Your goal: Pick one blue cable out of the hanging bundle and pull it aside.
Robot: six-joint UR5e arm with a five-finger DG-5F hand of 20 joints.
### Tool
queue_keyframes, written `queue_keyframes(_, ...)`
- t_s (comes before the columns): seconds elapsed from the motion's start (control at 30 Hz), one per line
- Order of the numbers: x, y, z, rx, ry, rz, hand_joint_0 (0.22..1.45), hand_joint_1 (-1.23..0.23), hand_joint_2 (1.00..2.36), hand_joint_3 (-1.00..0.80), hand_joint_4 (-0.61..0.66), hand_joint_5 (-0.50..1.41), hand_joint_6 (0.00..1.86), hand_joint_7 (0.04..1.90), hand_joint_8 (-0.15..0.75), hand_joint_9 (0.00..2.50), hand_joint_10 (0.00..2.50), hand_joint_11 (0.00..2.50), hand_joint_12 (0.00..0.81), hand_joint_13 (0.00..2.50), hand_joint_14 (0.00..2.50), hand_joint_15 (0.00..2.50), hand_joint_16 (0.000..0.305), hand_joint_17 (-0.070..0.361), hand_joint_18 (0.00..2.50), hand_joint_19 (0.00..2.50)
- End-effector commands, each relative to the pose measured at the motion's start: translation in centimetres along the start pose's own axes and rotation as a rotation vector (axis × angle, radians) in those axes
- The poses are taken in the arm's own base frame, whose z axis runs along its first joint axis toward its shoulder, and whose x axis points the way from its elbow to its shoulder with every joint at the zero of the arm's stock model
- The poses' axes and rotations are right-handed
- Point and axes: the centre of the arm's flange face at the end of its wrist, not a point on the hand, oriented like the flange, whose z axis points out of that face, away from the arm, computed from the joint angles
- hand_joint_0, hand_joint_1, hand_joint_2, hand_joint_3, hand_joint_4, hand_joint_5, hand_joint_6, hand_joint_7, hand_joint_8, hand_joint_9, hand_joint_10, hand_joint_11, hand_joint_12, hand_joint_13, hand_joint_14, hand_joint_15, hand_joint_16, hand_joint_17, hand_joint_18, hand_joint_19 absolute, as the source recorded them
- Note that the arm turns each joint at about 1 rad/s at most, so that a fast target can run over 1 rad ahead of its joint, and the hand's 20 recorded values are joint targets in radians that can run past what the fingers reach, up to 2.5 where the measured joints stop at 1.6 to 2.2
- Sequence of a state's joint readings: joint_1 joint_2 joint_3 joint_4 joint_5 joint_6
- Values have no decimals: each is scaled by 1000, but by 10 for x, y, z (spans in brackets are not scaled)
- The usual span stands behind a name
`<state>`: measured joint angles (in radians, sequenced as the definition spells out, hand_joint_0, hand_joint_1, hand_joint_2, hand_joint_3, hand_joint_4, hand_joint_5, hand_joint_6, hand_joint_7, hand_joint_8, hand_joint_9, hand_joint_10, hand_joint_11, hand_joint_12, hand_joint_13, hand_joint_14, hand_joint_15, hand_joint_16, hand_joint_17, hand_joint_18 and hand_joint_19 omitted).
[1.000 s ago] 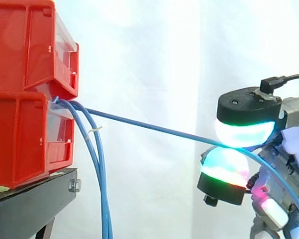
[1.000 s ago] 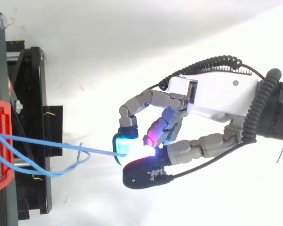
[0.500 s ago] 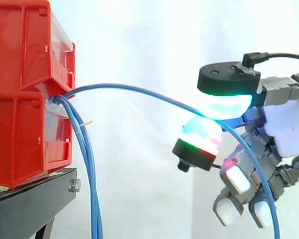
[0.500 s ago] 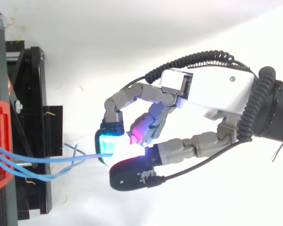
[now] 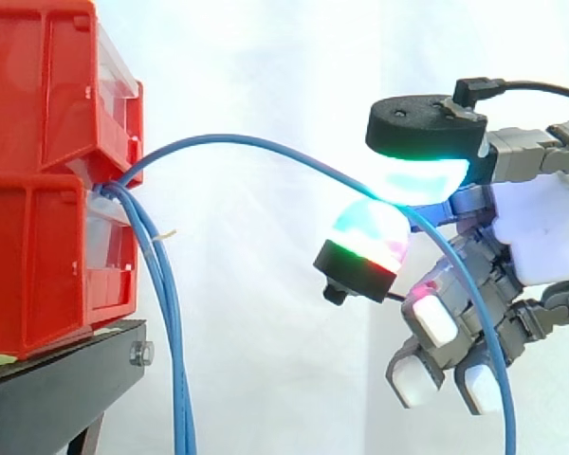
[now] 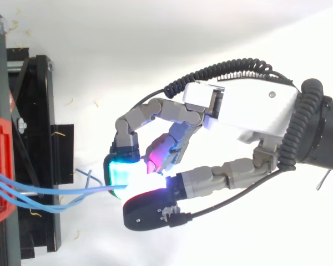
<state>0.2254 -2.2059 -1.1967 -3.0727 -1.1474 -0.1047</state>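
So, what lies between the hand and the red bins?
In the side view, one blue cable arching from the bins to the hand, which pinches it, and the blue bundle hanging beside the bins; otherwise bare white curtain.

A brightly lit white curtain (image 5: 266, 85) hangs behind; at left, stacked red bins (image 5: 38, 190) sit on a black stand (image 5: 57, 393); pale flecks (image 6: 72, 101) dot the white ground (image 6: 155, 44) seen from above.

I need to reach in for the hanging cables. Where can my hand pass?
Side view: free under the arching blue cable, between the hanging bundle and the hand; also above the arch. Crowded where cables leave the red bins and at the pinch.
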Motion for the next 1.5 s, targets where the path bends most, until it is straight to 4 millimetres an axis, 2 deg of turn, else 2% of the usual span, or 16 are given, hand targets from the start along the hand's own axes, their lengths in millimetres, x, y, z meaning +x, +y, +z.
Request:
queue_keyframes(0.0, 0, 0, 0, 0, 0, 1, 544, -773, 1043, 76, -55, -47, 890, 1275, 394, 1132, 10, 531, 434, 893, 12, 430, 68, 153, 1049, 391)
queue_keyframes(0.8, 0, 0, 0, 0, 0, -1, 534, -769, 1087, 58, -54, -45, 889, 1273, 399, 1133, 10, 535, 441, 893, 11, 429, 69, 155, 1060, 380)
queue_keyframes(1.47, 0, 0, 0, 0, 0, -1, 540, -770, 1062, 64, -54, -46, 890, 1267, 399, 1135, 12, 530, 441, 879, 11, 425, 69, 156, 1051, 381)
